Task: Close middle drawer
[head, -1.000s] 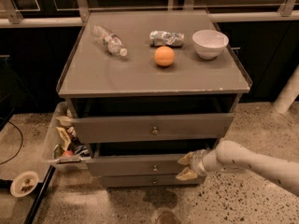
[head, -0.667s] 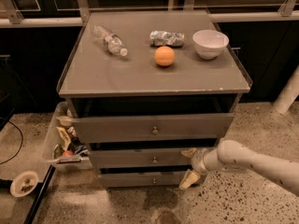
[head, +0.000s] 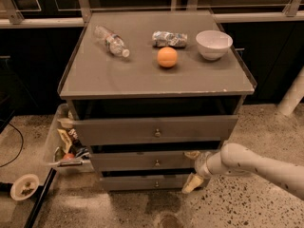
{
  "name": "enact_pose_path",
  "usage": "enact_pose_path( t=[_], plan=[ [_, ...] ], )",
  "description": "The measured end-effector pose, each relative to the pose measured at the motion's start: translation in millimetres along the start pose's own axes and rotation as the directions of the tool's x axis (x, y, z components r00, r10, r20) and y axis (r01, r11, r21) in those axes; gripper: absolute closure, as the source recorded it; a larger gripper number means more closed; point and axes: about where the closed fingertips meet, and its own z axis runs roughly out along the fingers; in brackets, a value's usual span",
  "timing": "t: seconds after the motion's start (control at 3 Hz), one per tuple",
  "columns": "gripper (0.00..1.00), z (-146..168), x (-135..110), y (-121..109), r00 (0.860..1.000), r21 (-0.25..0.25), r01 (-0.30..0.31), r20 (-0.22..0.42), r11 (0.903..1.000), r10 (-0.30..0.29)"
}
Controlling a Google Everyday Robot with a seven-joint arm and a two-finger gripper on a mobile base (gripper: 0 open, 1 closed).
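Note:
The middle drawer is the second grey-brown front of the cabinet, with a small round knob. It sits a little back from the top drawer front, with a dark gap above it. My gripper comes in from the right on a white arm and is at the drawer's right end. It is open, with one pale finger against the drawer front and the other down by the lowest drawer. It holds nothing.
On the cabinet top lie a plastic bottle, a crushed can, an orange and a white bowl. A bin of snacks stands at the left. A white post stands at the right.
The middle drawer has slid inward, so its front stands out less than a second ago. My gripper stays at the drawer's right end.

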Motion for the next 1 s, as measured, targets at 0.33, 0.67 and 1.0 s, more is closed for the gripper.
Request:
enact_pose_path(
  t=[0.33, 0.67, 1.0],
  plan=[
    [0.0, -33, 1, 38, 1.0, -0.064, -0.003, -0.016, 0.9979, 0.002],
    [0.0, -80, -3, 81, 1.0, -0.106, 0.01, -0.027, 0.9943, -0.013],
    [0.0, -118, -5, 108, 0.999, -0.116, 0.017, -0.028, 0.9931, -0.021]
  ],
)
